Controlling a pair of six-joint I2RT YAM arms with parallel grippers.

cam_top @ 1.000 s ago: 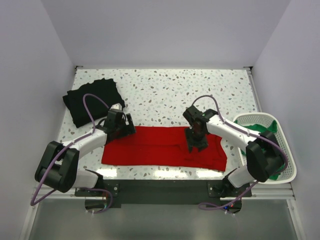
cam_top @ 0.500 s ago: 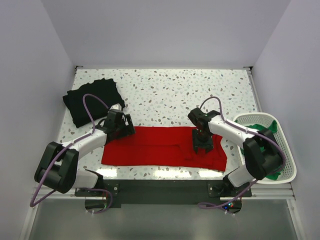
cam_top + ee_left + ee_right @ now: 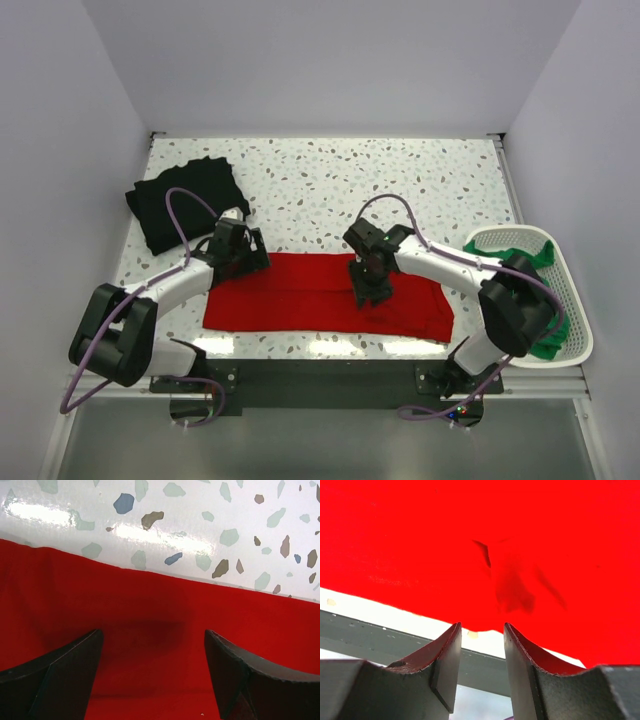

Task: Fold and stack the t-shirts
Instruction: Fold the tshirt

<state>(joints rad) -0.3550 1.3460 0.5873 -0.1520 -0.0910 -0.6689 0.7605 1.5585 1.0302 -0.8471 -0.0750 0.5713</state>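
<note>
The red t-shirt (image 3: 300,295) lies folded into a long band on the near part of the table. My left gripper (image 3: 240,252) is open wide, low over the band's far left edge; its wrist view shows red cloth (image 3: 150,610) between the spread fingers (image 3: 65,675). My right gripper (image 3: 368,285) is over the band's middle, pointing toward the near edge. Its jaws stand a narrow gap apart, with the red cloth's near edge (image 3: 485,555) at the fingertips (image 3: 451,645) and bare table showing between them. The black t-shirt (image 3: 185,200) lies folded at the far left. The green t-shirt (image 3: 530,258) is in the basket.
The white perforated basket (image 3: 570,300) stands at the right edge of the table. The table's near edge, a grey bar (image 3: 380,640), is just beyond the red shirt. Speckled tabletop (image 3: 400,180) stretches behind the shirts. White walls close in the sides.
My right gripper has moved left along the red shirt, from its right part to near its middle. The left gripper has stayed in place.
</note>
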